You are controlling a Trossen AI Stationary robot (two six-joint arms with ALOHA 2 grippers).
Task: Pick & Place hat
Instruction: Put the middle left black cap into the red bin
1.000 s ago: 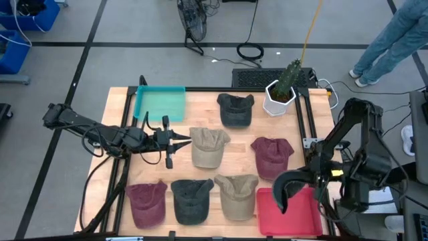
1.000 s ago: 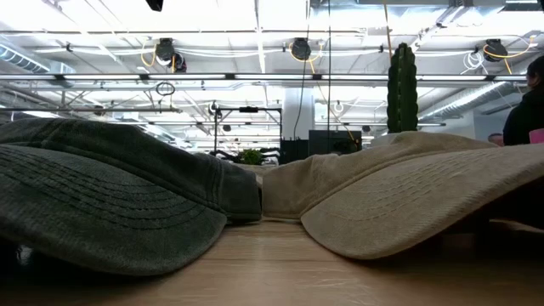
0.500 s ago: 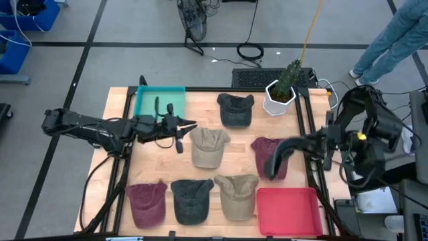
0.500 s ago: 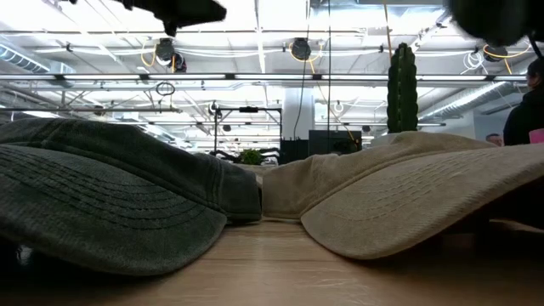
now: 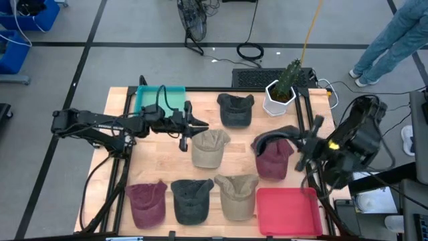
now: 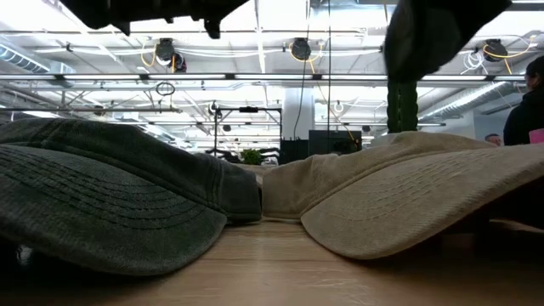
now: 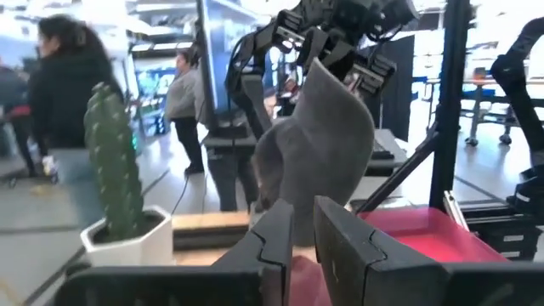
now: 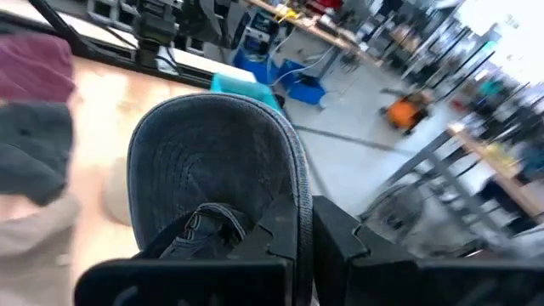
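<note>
A dark grey hat [image 5: 273, 137] hangs in the air over a maroon hat [image 5: 271, 161] at the table's right, with my right gripper [image 5: 296, 139] shut on it. It also shows in the right wrist view as the grey hat [image 8: 212, 178] and at the top of the low view [image 6: 425, 34]. My left gripper [image 5: 198, 123] hovers slightly open and empty between the teal tray [image 5: 160, 104] and a beige hat [image 5: 208, 147]. The red tray [image 5: 289, 211] sits at the near right corner. My right gripper pinches the grey hat's edge [image 8: 297, 200] between its two fingers, coming roughly level from the table's right side. The hat is lifted clear of the table and hangs curled below and ahead of the fingers [image 7: 319, 144].
More hats lie flat on the table: dark grey [image 5: 235, 110] at the far side, and maroon [image 5: 146, 204], dark grey [image 5: 192, 201] and beige [image 5: 235, 196] along the near edge. A potted cactus [image 5: 281, 94] stands far right. A person [image 5: 394, 40] stands beyond the table.
My right gripper has carried the grey hat from above the red tray toward the far edge, rising and rolling its wrist, so the hat now hangs over the maroon hat. My left gripper has swung toward the far edge and slightly right, staying slightly open.
</note>
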